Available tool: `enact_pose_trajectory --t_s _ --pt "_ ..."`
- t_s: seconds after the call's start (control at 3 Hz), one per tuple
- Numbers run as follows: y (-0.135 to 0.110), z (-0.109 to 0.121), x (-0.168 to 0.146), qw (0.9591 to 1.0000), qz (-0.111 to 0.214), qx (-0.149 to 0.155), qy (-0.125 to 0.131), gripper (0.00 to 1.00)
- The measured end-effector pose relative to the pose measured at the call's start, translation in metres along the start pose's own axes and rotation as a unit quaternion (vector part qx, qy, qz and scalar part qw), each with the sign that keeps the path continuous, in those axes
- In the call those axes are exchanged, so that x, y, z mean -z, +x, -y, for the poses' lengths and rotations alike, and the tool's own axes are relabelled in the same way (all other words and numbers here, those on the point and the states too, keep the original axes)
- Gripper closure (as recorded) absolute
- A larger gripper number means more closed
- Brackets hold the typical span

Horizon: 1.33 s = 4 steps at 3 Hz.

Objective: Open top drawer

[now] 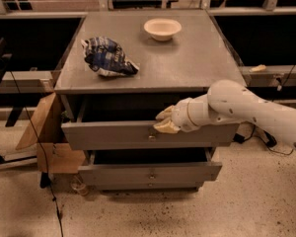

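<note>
Camera view: top drawer (113, 135), plain grey front with 1 small round knob (151, 137), sits partly pulled out under the cabinet top (187, 63), gripper (163, 121) at the front's upper edge just above the knob, grip state can't be told.

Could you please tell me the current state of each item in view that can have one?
top drawer: partly pulled out, interior showing
lower drawer: pulled out slightly
gripper: at the top drawer's upper edge, above the knob
bowl: upright on the cabinet top, looks empty
bag: crumpled, lying on the cabinet top
cardboard box: flaps open, beside the cabinet
</note>
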<state>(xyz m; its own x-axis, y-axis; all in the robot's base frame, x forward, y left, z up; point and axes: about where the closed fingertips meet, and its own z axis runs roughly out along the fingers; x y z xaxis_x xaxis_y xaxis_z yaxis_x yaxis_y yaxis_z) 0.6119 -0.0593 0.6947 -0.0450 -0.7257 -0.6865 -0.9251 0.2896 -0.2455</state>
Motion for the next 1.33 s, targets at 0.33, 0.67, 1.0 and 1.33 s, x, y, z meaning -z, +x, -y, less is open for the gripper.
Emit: enact_pose_trajectory --t_s 0.33,0.67,1.0,1.33 --pt "0.000 0.000 0.000 1.0000 0.000 0.000 0.000 0.51" --pt "0.020 -0.017 0.020 0.9993 -0.013 0.019 -0.028 0.28" --pt "0.045 -0.035 0.038 0.9964 -0.031 0.044 -0.066 0.04" --pt "0.058 -0.045 0.040 0.9928 -0.054 0.059 -0.089 0.02"
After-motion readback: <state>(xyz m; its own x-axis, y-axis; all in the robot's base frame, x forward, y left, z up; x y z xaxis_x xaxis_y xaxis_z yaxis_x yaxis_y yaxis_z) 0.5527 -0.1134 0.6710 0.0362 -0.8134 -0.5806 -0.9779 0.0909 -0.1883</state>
